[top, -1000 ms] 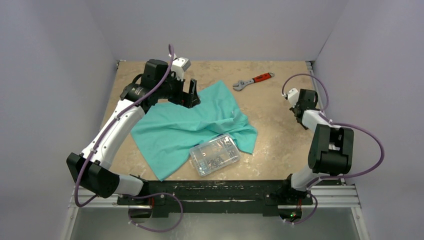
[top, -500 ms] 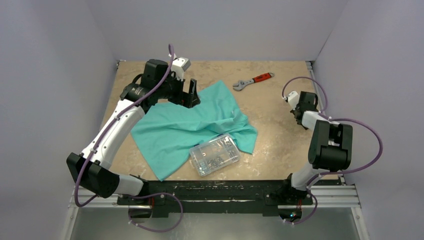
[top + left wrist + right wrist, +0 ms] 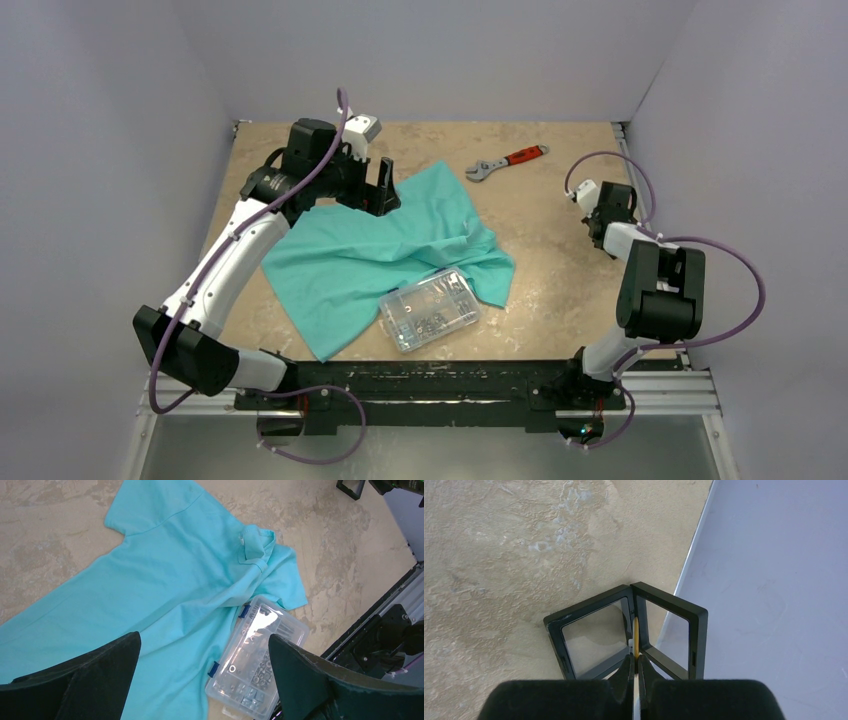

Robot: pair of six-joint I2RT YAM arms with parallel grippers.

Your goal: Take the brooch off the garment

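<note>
Over the mottled beige tabletop (image 3: 560, 250), the left gripper (image 3: 204, 639) is hanging with jaws spread above the teal-green T-shirt (image 3: 370, 250); by the pale grey right wall (image 3: 774, 555), the right gripper (image 3: 635, 661) is pinching the tiny yellow brooch (image 3: 636, 635) over an open black case (image 3: 589, 606).

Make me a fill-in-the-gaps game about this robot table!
The clear box rests partly on the ___. The wrench has a ___ handle. The left tool is wide ___. The right tool pinches a thin ___ brooch above a black case.
Missing: shirt, red, open, yellow.
</note>
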